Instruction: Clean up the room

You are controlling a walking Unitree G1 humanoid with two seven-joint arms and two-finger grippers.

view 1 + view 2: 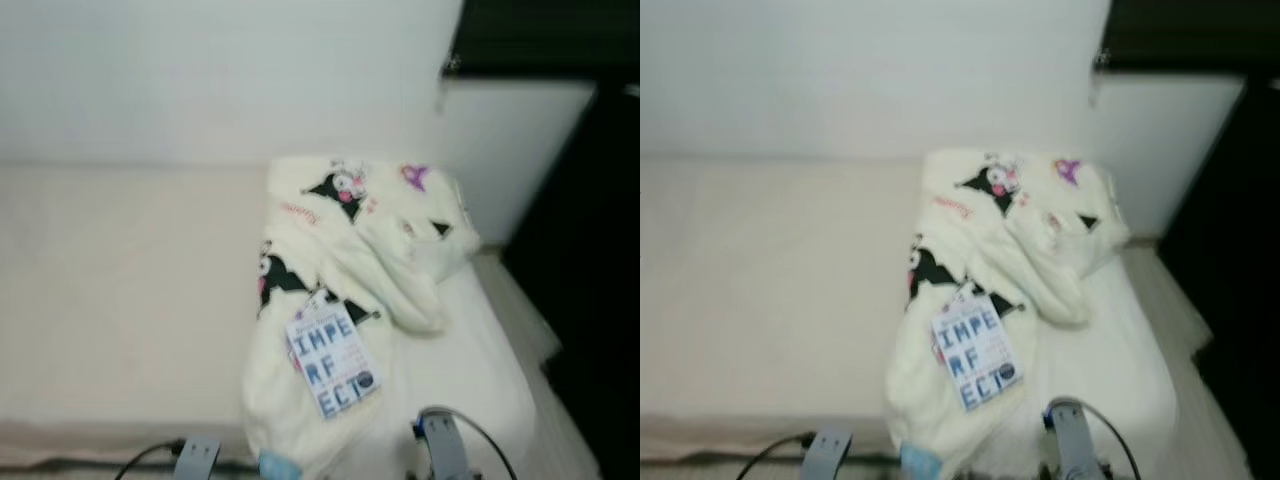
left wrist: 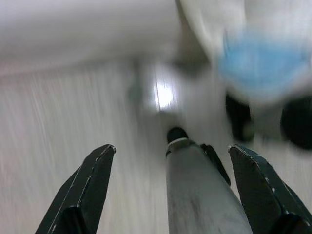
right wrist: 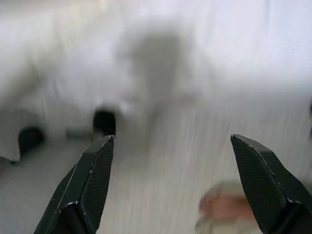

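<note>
The blanket [image 1: 350,260] before me is cream, printed with black cartoon figures touched with pink, and a purple mark near its far corner, and on it lies a white book [image 1: 333,358] with blue block letters; the bed [image 1: 120,290] beneath is pale beige and the wall [image 1: 200,70] behind it white. My left gripper [image 2: 173,183] has black fingers over a pale grey streaked floor [image 2: 58,112] with a blurred sky-blue patch [image 2: 261,63], and my right gripper [image 3: 178,183] has black fingers against blurred white

Soft fleecy cloth blanket [image 1: 340,260] on a smooth matt bed [image 1: 120,290].
</note>
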